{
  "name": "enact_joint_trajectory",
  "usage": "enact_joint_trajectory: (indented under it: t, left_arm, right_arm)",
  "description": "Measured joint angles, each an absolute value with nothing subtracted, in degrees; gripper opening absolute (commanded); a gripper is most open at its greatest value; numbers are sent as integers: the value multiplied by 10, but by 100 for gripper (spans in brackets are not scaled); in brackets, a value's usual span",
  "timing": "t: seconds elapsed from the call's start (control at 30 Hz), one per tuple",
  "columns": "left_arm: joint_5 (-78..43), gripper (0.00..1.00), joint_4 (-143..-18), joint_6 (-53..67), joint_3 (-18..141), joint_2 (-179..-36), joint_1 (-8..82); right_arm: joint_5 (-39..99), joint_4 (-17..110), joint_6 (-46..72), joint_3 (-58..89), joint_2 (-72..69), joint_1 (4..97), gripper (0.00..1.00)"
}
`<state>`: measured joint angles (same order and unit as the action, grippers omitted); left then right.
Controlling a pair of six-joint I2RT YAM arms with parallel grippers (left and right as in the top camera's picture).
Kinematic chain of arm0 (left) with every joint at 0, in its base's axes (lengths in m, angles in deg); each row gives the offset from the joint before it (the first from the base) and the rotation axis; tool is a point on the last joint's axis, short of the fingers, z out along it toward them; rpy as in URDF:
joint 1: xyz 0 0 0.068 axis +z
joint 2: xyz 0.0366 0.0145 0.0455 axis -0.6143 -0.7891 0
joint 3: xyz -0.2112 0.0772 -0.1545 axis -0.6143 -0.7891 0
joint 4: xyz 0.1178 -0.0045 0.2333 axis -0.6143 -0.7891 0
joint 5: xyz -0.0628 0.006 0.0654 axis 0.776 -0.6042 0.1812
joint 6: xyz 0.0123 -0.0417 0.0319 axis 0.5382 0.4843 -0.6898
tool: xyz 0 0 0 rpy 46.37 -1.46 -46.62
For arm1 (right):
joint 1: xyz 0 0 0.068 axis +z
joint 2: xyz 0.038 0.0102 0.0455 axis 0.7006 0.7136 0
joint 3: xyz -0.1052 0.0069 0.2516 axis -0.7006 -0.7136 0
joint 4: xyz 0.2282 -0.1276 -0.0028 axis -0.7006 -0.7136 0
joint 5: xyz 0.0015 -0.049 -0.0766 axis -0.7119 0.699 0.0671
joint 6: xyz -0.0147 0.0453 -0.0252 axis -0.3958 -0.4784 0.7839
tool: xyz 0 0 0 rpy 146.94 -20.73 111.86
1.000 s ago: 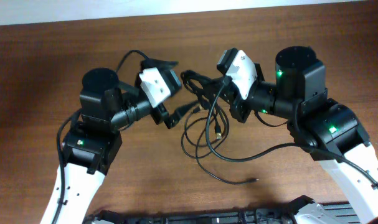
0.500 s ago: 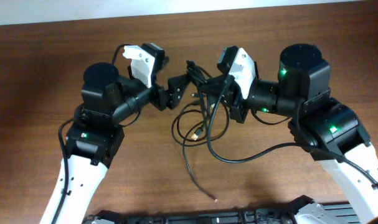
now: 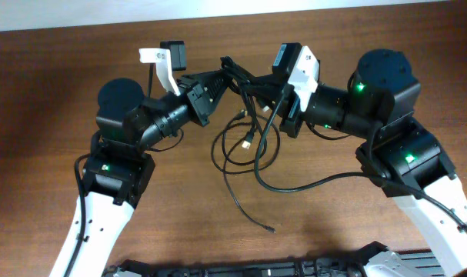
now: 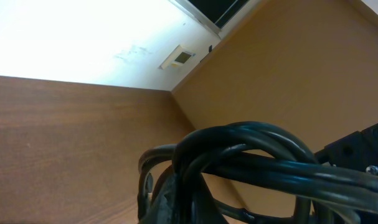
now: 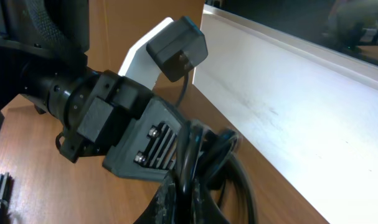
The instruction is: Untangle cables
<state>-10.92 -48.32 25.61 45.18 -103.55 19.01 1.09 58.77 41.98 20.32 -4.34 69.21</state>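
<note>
Overhead view of a brown wooden counter with two robot arms reaching toward each other near its far middle. Between them is a tangle of thin black cables. The knotted part is lifted off the counter and spans the gap between the arms. Below it, several slack loops droop and rest on the wood. One strand ends in a small gold-tipped plug lying inside the loops. Another trails toward the near edge and ends in a tiny connector. The cable that sweeps out to the right is the right arm's own.

The left arm's fingers appear clamped on the left side of the knot. In the left wrist view, a thick bunch of glossy black strands fills the lower frame right in front of the lens. The right arm's fingers also look closed on the bundle. In the right wrist view, the strands run down into them, with the other arm's ribbed finger just beside the same clump.

The cables look very light and limp and will not hold a shape, so any lifted part will sag and drag its loops along. The smooth jacket will probably slip through a loose pinch. The plugs are the stiff, bulky parts, most likely to catch when drawn through a loop. A good hold is on the cord itself, either close to the knot or just behind a free plug. Pulling the two sides hard apart risks cinching the knot tighter
</note>
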Motion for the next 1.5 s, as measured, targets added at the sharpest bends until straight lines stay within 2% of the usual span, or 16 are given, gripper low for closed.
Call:
enact_joint_trajectory:
  t: [0.13, 0.17, 0.23, 0.33, 0.43, 0.5, 0.7, 0.73, 0.77, 0.83, 1.07, 1.2, 1.3, 1.33, 1.4, 1.5]
  left_arm:
    - [-115, 0, -483, 259, 452, -1035, 190]
    - [-121, 0, -479, 249, 452, -1035, 190]
    - [-131, 0, -457, 229, 452, -1036, 203]
    - [-147, 0, -432, 121, 452, -1037, 222]
    - [-149, 0, -451, -62, 452, -1037, 222]
    - [-149, 0, -463, -169, 452, -1038, 222]
    - [-255, 0, -448, -225, 452, -1038, 126]
    - [-281, 0, -442, -218, 452, -1038, 114]
    - [-305, 0, -440, -209, 452, -1038, 109]
    - [-344, 0, -440, -195, 452, -1038, 107]
    - [-368, 0, -444, -172, 452, -1038, 106]
    - [-385, 0, -447, -145, 452, -1039, 99]
    - [-473, 0, -464, -100, 452, -1039, 103]
    - [-502, 0, -465, -81, 452, -1039, 103]
    - [-534, 0, -465, -53, 452, -1039, 103]
    - [-514, 0, -464, -43, 452, -1039, 104]
  right_arm:
    - [26, 584, 420, 203, -43, 692, 4]
    - [28, 584, 420, 203, -43, 692, 25]
    - [32, 568, 415, 203, -43, 692, 53]
    - [35, 531, 417, 204, -43, 692, 72]
    - [59, 526, 416, 204, -43, 692, 72]
    - [86, 526, 416, 204, -43, 692, 64]
    - [120, 516, 416, 204, -43, 692, 66]
    - [127, 515, 416, 204, -43, 692, 57]
    - [134, 514, 418, 204, -43, 692, 33]
    - [150, 510, 418, 204, -43, 692, 4]
    - [183, 507, 395, 204, -43, 693, 4]
    - [307, 491, 300, 204, -43, 697, 4]
    - [389, 482, 260, 204, -43, 693, 4]
    - [402, 481, 250, 204, -43, 693, 10]
    - [409, 481, 246, 204, -43, 693, 45]
    - [298, 477, 345, 204, -43, 692, 50]
